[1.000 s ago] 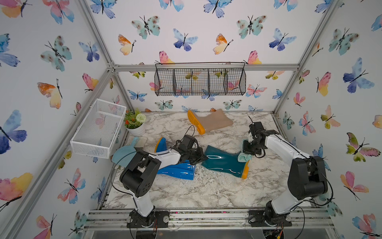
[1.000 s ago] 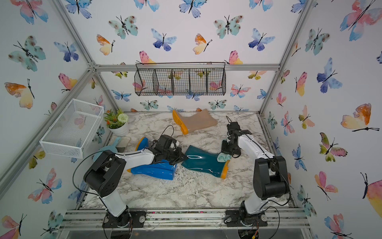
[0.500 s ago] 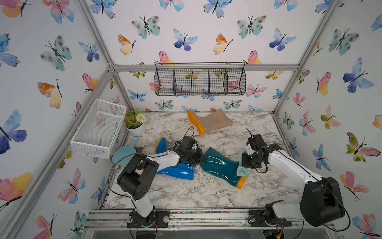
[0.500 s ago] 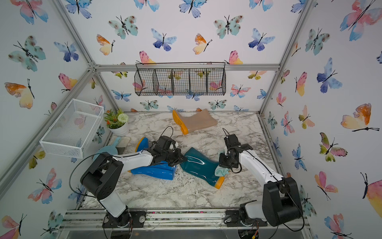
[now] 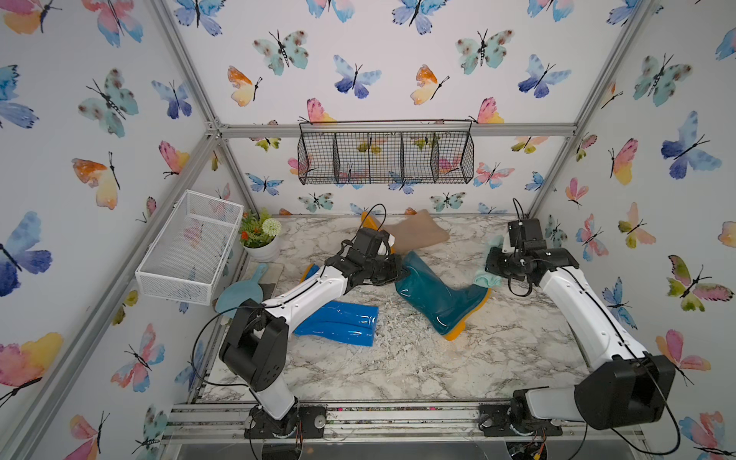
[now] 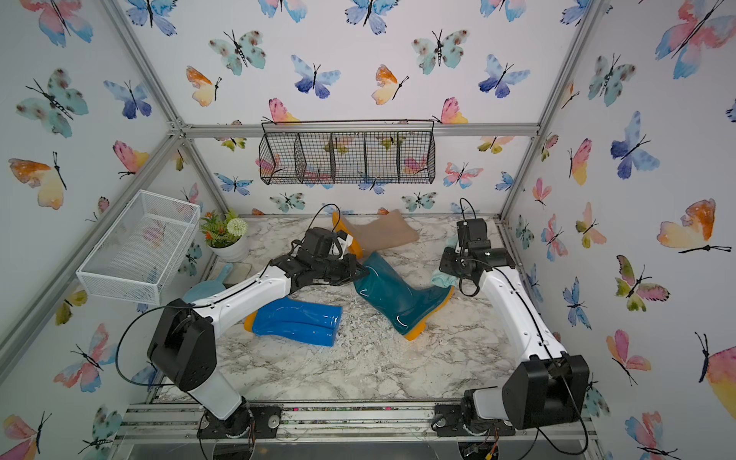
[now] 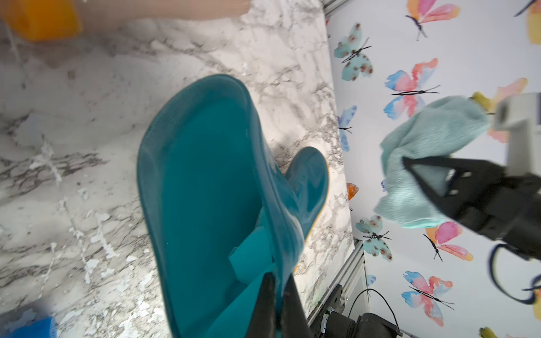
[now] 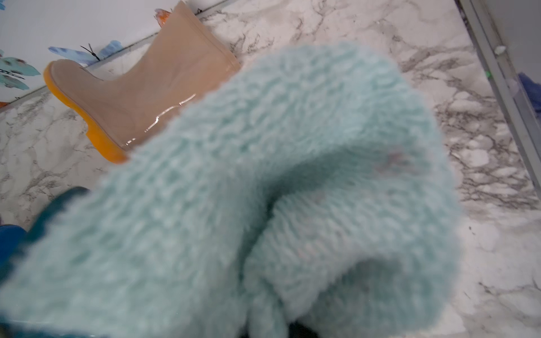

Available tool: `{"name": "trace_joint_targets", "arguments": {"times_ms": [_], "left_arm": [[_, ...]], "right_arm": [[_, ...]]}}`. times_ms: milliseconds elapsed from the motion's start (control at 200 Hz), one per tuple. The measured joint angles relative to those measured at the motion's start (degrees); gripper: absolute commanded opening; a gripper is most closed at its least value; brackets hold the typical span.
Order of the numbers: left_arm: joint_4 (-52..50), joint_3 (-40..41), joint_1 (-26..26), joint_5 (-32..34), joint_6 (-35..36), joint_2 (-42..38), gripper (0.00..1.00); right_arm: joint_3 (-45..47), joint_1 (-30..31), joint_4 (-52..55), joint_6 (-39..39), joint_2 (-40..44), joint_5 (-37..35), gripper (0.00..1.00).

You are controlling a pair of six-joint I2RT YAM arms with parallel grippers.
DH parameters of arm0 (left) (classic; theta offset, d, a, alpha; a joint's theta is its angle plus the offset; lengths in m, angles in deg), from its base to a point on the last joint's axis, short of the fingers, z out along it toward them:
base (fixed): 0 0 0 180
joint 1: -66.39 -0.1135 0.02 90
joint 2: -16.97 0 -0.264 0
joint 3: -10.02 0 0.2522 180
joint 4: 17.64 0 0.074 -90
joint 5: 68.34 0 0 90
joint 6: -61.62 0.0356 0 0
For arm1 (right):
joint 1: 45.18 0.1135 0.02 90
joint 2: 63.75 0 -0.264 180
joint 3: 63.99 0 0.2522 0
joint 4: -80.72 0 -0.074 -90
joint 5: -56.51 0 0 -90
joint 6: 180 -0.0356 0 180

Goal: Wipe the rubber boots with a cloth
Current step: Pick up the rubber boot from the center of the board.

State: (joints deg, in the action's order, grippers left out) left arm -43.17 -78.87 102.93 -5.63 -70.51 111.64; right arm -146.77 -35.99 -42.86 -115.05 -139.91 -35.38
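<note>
**Cloth in the right claw, teal boot in the left**

The cloth (image 5: 486, 278), pale aqua and fuzzy, hangs bunched from the right claw (image 7: 409, 165), whose fingers are pinched together on a fold of it. In the right wrist view it fills about half the picture. It is held off the marble tabletop (image 5: 398, 366), close by the toe of the dark teal boot (image 5: 434, 294). The left wrist view shows a gap between cloth and boot.

The left claw (image 7: 278, 281) is clamped on the rim of that boot's shaft, one finger inside the opening and one outside. From this claw the boot slants away and down, its orange-yellow sole towards the marble. Whether the sole touches the marble I cannot tell.

The bright blue boot (image 5: 338, 322) lies on its side on the near side of the left claw, partly under that arm and well apart from the cloth. The beige boot (image 5: 418, 235) lies on its side just beyond the left claw, near the back wall. White flecks (image 5: 392, 334) are scattered on the marble between the blue and teal boots.

Farther out on the left claw's side are a light blue scoop (image 5: 239, 290), a potted plant (image 5: 261, 239) and a white wire basket (image 5: 187, 243) on the side wall. A black wire basket (image 5: 386, 157) hangs on the back wall, above both claws.
</note>
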Motion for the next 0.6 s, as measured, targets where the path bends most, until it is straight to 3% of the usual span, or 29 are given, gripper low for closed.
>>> {"name": "trace_joint_targets", "arguments": {"times_ms": [130,320,601], "left_arm": [[-0.92,-3.93,2.67,0.28,1.70,-1.18,0.00],[3.48,-4.07,4.76,-0.94,0.17,-3.58,0.00],[1.16,-12.63,-4.02,-0.83,-1.31,-8.33,0.00]], "right_arm": [[6.95,-0.87,0.11,-1.95,2.80,-0.46,0.05],[9.94,-1.14,-2.03,-2.36,1.57,2.73,0.07],[9.79,-0.81,-6.80,-0.50,-6.29,10.21,0.08]]}}
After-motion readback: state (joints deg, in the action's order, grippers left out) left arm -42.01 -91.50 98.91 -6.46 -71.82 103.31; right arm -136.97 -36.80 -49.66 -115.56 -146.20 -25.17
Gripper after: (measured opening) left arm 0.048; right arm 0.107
